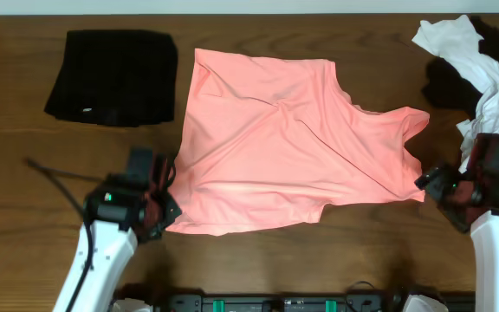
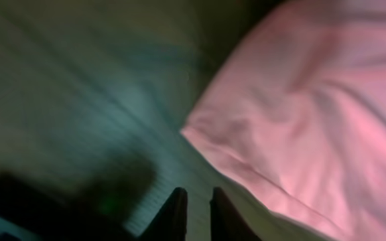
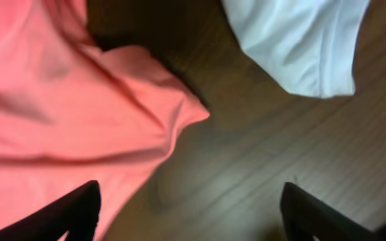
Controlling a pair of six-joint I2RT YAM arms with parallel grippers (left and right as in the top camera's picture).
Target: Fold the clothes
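Brown wooden table (image 1: pixel 258 260) holds a spread-out pink T-shirt (image 1: pixel 284 139), with the left gripper (image 2: pixel 198 201) almost closed and empty beside it, and the right gripper (image 3: pixel 189 207) wide open and empty

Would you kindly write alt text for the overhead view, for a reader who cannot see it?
A salmon-pink T-shirt lies spread on a wooden table, with the left gripper at its lower left edge and the right gripper beside its right-hand sleeve. A folded black garment sits upper left; a heap of white and black clothes upper right.
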